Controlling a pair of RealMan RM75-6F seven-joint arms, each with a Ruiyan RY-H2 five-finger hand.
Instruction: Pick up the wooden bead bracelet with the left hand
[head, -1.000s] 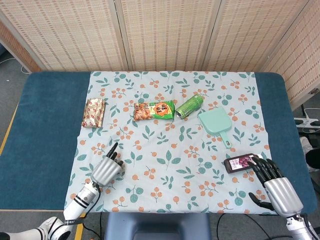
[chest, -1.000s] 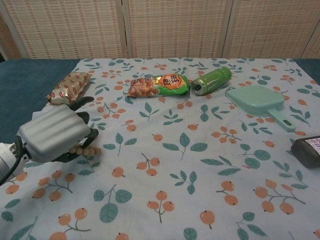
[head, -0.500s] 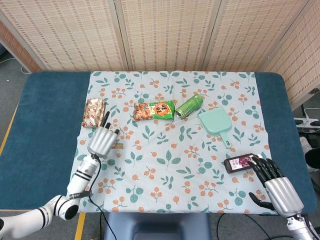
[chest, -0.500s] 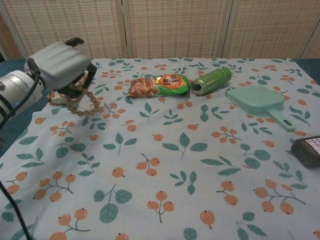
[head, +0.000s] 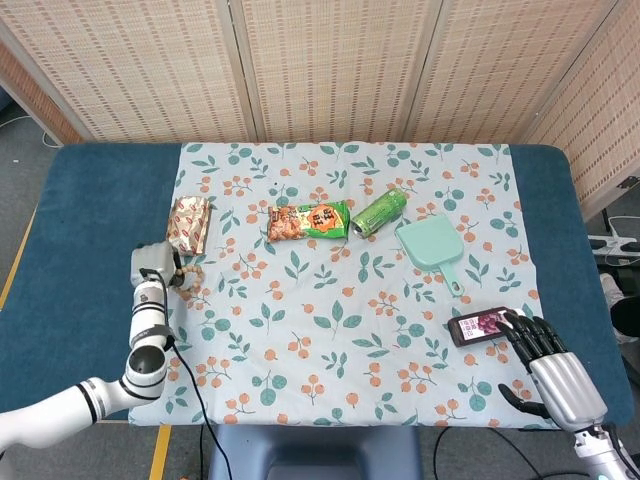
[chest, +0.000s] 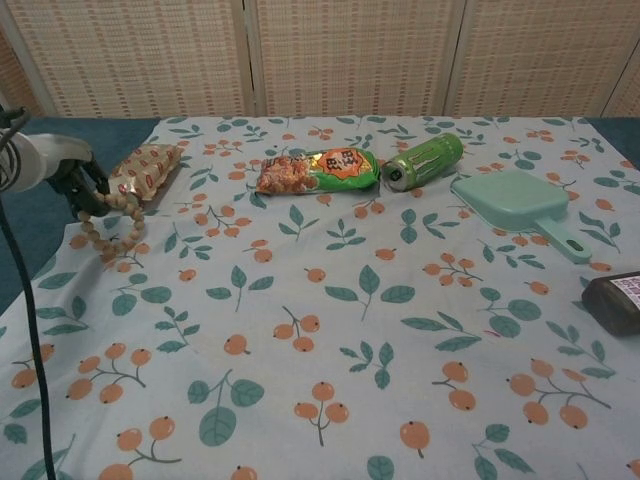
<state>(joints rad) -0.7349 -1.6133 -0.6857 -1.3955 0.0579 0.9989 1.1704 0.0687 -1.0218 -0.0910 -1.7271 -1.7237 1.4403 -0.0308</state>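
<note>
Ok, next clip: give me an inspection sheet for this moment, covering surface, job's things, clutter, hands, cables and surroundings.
Surface: blue table under a leaf-and-berry print cloth.
Job's things: wooden bead bracelet dangles from the left hand, over the cloth.
Clutter: brown snack pack, green snack bag, green can lying on its side, mint dustpan, dark purple pack.
Hands: left hand holds the bracelet at the cloth's left edge; right hand hovers well above the table near the dark pack, not gripping it.
Cables: black cable along the left arm; cords on the floor at right.
Surroundings: woven folding screen behind the table.
</note>
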